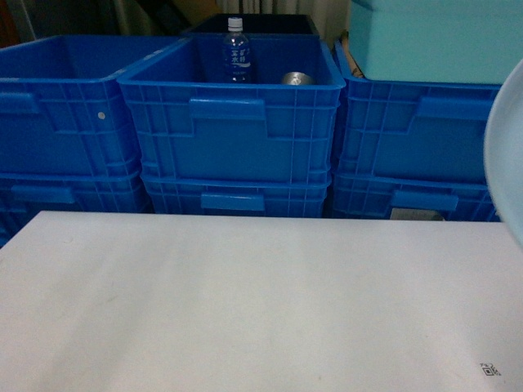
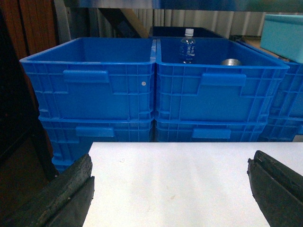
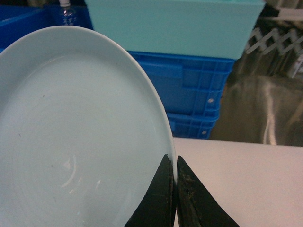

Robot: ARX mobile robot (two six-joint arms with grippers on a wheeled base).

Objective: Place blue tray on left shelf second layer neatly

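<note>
Already the blue tray (image 3: 75, 137) is in the right end effector (image 3: 175, 198), whose two dark fingers are pressed together on the tray's rim, one on each face of it; the tray stands on edge rather than flat, its hollow face turned to the right wrist camera, and it rises up and to the left of the pinch; in the head view only a pale sliver of it (image 1: 505, 155) shows at the far right edge, above the white counter (image 1: 245, 302). The left end effector (image 2: 170, 189) hangs spread wide over the counter's near part and holds nothing. Ahead stand stacked blue crates (image 1: 237, 122), the middle one holding a water bottle (image 1: 236, 51) and a small metal can (image 1: 297, 78); a teal box (image 1: 433, 37) sits on the right-hand stack. The left shelf is not clearly in view, so which way it lies from the tray cannot be told; judging by the task, the right arm alone is placed to carry, and the tray will need tipping level before it slides onto a tier.
</note>
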